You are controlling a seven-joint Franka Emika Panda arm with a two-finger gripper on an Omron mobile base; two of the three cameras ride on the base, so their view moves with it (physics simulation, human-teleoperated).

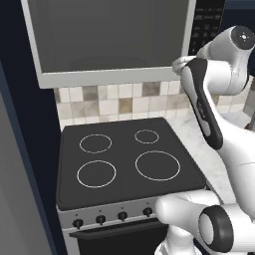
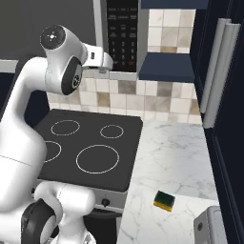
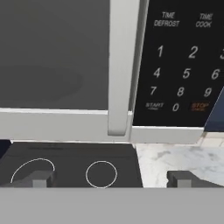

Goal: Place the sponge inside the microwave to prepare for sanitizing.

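With its fingers spread apart and empty, the hand faced the shut microwave door's handle, likely to open it first, while the sponge lay on the counter.

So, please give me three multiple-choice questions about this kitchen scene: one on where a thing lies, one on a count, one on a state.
1. Where does the sponge lie?
A. on the stove
B. on the marble counter right of the stove
C. inside the microwave

2. How many white rings does the stove top carry?
A. two
B. four
C. six

3. What is the state of the microwave door?
A. shut
B. wide open
C. removed

Answers:
1. B, the right base view shows it on the marble counter, apart from the stove.
2. B, four rings show in the left base view.
3. A, the door sits flush beside the button panel.
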